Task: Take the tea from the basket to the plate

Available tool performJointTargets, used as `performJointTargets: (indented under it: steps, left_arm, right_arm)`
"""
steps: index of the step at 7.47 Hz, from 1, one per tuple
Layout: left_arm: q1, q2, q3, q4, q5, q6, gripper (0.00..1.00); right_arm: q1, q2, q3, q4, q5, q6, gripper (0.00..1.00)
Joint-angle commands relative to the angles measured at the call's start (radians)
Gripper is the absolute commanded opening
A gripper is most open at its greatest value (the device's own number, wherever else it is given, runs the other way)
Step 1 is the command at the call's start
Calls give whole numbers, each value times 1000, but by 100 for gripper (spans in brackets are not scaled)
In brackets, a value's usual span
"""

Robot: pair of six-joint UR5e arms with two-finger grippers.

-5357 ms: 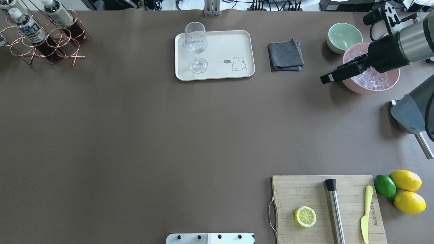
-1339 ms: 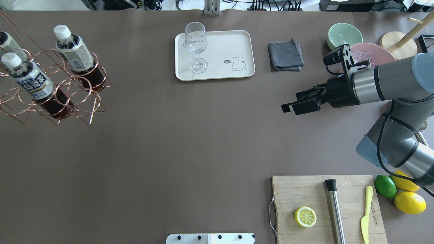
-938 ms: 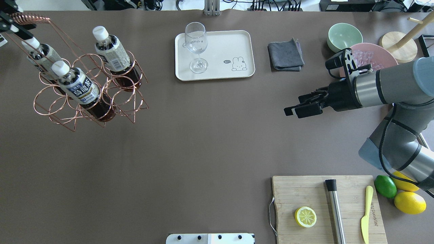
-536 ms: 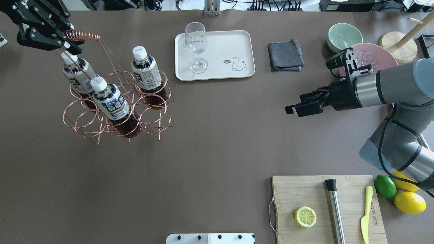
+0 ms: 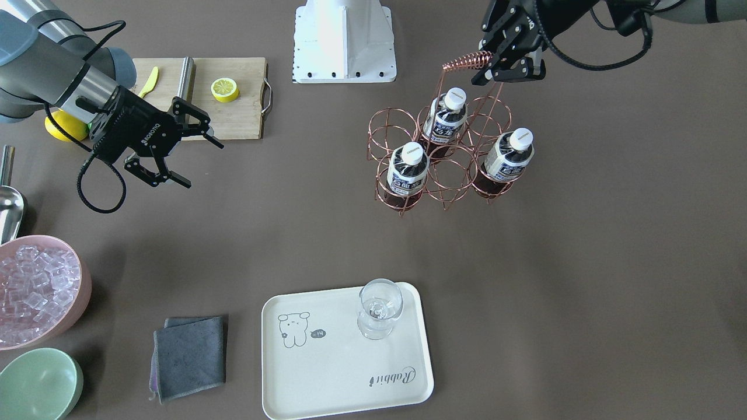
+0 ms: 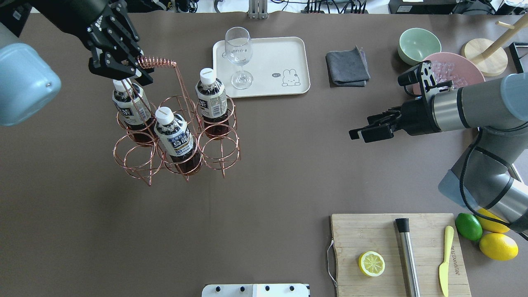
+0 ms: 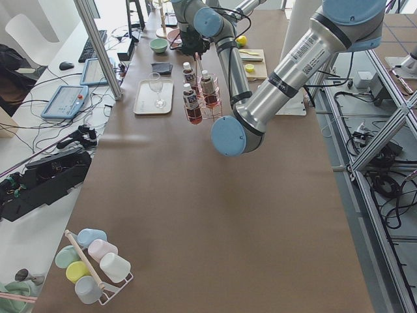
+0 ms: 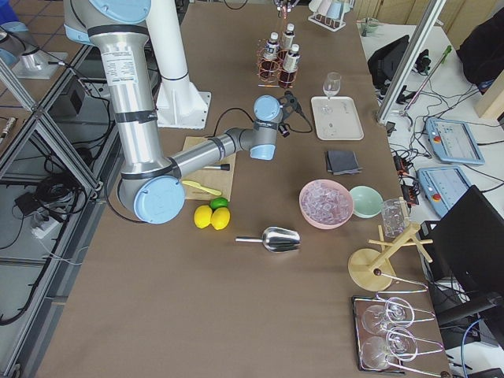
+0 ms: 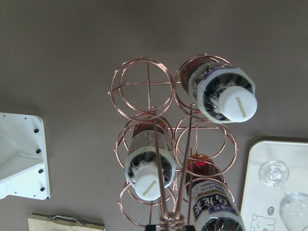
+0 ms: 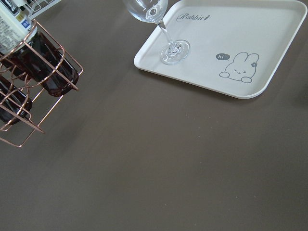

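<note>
My left gripper [image 6: 123,68] is shut on the coiled handle [image 6: 156,62] of the copper wire basket [image 6: 218,138] and holds it left of the plate. Three tea bottles stand in its rings: one nearest the plate [image 6: 211,97], one in front [image 6: 175,138], one under the gripper [image 6: 130,109]. In the front-facing view the gripper [image 5: 508,61] is above the basket [image 5: 402,210]. The cream plate [image 6: 280,49] carries a wine glass [image 6: 239,57]. My right gripper [image 6: 363,134] is open and empty, right of the plate.
A grey cloth [image 6: 347,68], a green bowl [image 6: 418,44] and a pink bowl of ice [image 6: 453,70] lie right of the plate. A cutting board [image 6: 371,231] with lemon half, muddler and knife is at the front right, lemons and a lime beside it.
My left gripper has carried the basket with its three bottles from the far left corner rightward, close to the plate. The right gripper came in from the pink bowl and now holds almost still.
</note>
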Motion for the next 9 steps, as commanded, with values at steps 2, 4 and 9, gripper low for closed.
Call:
performJointTargets:
  steps: [2, 4, 9]
  left_arm:
    - [105, -57, 59, -216, 101, -225, 0]
    - [178, -77, 71, -246, 179, -298, 0]
    - [274, -172, 125, -242, 237, -361, 0]
  right_arm:
    - [-4, -2, -19, 0, -46, -14, 100]
    - [-4, -5, -21, -1, -54, -38, 100]
    - [16, -14, -24, 0, -52, -75, 100]
